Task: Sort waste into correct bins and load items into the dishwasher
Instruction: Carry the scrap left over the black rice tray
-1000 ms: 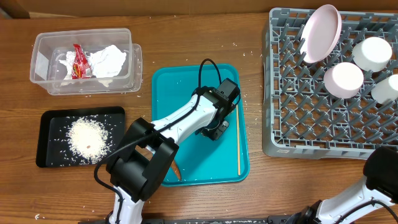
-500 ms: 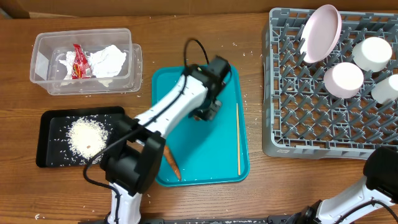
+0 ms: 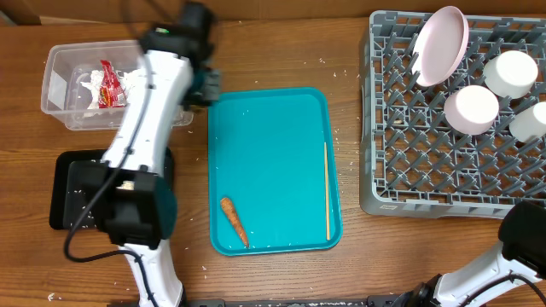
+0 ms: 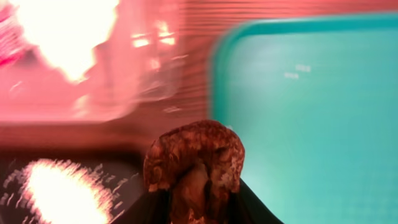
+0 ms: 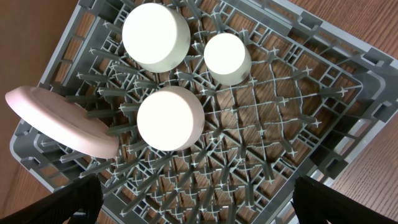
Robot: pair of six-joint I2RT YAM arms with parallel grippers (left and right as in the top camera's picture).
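Scrap of brown, lumpy, crusted food (image 4: 196,155) is sitting clamped between the two dark fingers of the left gripper (image 4: 202,206), one piece only, its surface rough and knobbly. From overhead, the left gripper (image 3: 207,85) is hanging toward the far left corner of the bench, over the gap between one clear rectangular plastic container (image 3: 60,111) and one teal plastic tray with rounded corners (image 3: 273,153). The container is holding one red wrapper (image 3: 107,81) and one crumpled white paper (image 3: 90,83). Toward the near left edge, one black rectangular tray (image 3: 68,183) is carrying a heap of white rice grains (image 4: 53,186). On the teal tray, one short orange carrot piece (image 3: 234,220) is lying near its near edge, and one thin straight wooden stick (image 3: 326,192) is lying along its right side. Along the right edge of the bench, one grey plastic lattice dish rack (image 3: 409,170) is holding one pale pink round plate (image 3: 442,44) standing on edge and three white round cups (image 3: 472,109) turned upside down. The right gripper (image 5: 199,202) is hanging over this rack with its fingers spread wide apart, nothing between them.
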